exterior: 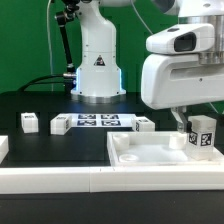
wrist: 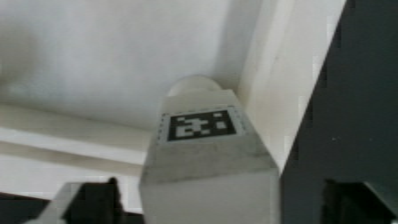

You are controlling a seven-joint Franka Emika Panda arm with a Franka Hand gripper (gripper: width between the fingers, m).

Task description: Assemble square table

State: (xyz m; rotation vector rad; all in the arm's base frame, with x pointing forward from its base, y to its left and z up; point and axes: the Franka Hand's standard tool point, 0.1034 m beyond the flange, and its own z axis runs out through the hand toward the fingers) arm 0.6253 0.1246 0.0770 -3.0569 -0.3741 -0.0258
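The square table's white slab (exterior: 150,152) lies flat with its raised rim up at the exterior view's lower right. A white leg (exterior: 203,133) with a black-and-white tag stands upright at the slab's near right corner, under my gripper (exterior: 192,124). In the wrist view this leg (wrist: 210,150) stands with space on both sides in the gap between my gripper's (wrist: 214,200) two dark fingers (wrist: 98,203), one on each side of it. The pads do not press on it. Three more legs (exterior: 29,122) (exterior: 60,125) (exterior: 145,124) lie on the black table further back.
The marker board (exterior: 97,121) lies flat in front of the robot's white base (exterior: 97,70). A long white border bar (exterior: 50,182) runs along the front edge. A cable trails behind the base at the exterior view's left.
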